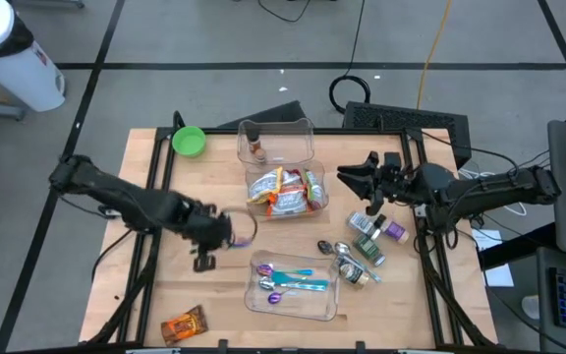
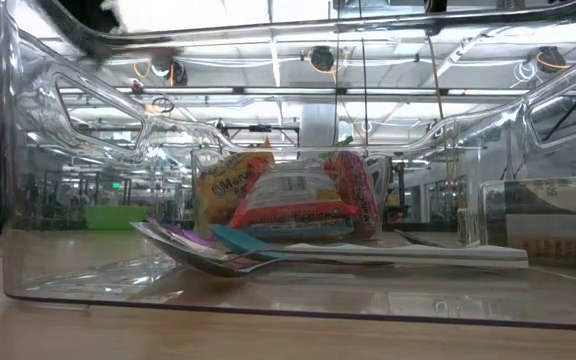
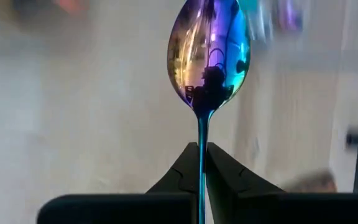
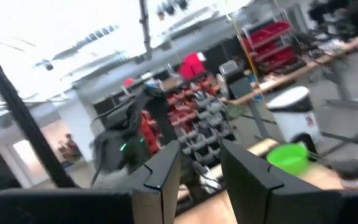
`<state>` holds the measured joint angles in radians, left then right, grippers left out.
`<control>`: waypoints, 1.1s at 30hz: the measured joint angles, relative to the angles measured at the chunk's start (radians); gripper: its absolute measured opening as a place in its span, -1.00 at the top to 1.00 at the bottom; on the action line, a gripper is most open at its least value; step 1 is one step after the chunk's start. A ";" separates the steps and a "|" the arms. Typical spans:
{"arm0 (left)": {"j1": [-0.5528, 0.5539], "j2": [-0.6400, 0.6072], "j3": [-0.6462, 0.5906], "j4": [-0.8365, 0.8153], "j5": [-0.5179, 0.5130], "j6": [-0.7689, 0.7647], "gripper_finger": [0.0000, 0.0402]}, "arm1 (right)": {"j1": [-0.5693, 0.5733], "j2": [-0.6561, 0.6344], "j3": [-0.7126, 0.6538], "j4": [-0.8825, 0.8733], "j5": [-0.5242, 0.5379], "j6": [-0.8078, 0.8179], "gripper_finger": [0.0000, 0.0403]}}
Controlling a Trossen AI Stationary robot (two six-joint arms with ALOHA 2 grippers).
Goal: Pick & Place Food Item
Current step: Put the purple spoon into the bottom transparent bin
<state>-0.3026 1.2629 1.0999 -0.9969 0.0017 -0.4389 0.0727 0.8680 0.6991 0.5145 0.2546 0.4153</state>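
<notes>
Gleaming with a rainbow sheen of purple, blue and gold, a metal spoon (image 3: 208, 56) stands with its smooth oval bowl beyond the left gripper (image 3: 202, 163), whose dark fingers (image 3: 182, 171) are pressed together on the thin handle. From above, that gripper (image 1: 226, 230) sits over the wooden worktop (image 1: 145, 295), left of centre, just left of the clear plastic bins.

The middle bin (image 1: 281, 177), rigid and glossy with rounded corners, holds crinkly food packets (image 1: 285, 193) printed in red, yellow and white, and a small brown bottle is in another clear bin behind it. These packets lie well apart from the left gripper, off to its right and further back. One more orange-brown packet (image 1: 185, 324) lies flat near the worktop's front edge, on the left, apart from both grippers.

The near bin (image 1: 296, 285) is a shallow clear tray carrying teal and purple cutlery (image 1: 293, 283). A round green bowl (image 1: 189, 141) sits at the back left corner. Small jars and bottles (image 1: 371, 239) cluster to the right.

The right gripper (image 1: 360, 180) hangs above the worktop's right side, its flat dark fingers (image 4: 166, 171) partly apart with nothing between them.
</notes>
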 joint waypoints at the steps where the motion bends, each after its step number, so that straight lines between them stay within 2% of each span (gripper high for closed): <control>1: 0.024 -0.021 0.040 0.006 -0.040 0.003 0.96 | 0.000 0.000 0.000 0.017 -0.031 -0.007 0.48; 5: 0.104 -0.082 0.160 0.147 -0.185 0.051 0.96 | 0.001 0.028 0.001 0.087 -0.127 0.021 0.48; 7: 0.142 -0.091 0.196 0.261 -0.223 0.092 0.96 | 0.001 0.055 0.001 0.143 -0.134 0.058 0.48; 12: 0.217 -0.066 0.221 0.595 -0.242 0.178 0.96 | 0.001 0.160 0.001 0.301 -0.195 0.108 0.39; 17: 0.242 0.053 0.219 0.845 -0.238 0.182 0.96 | 0.000 0.253 0.001 0.445 -0.230 0.167 0.14; 25: 0.242 0.212 0.218 1.060 -0.229 0.116 0.96 | -0.008 0.234 0.001 0.290 -0.229 0.003 -0.23; 33: 0.243 0.277 0.218 1.215 -0.204 0.113 0.96 | -0.008 0.221 0.001 0.153 -0.199 -0.031 -0.27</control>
<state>-0.0592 1.5398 1.3178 0.2183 -0.2022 -0.3256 0.0647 1.0894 0.7002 0.6672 0.0553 0.3848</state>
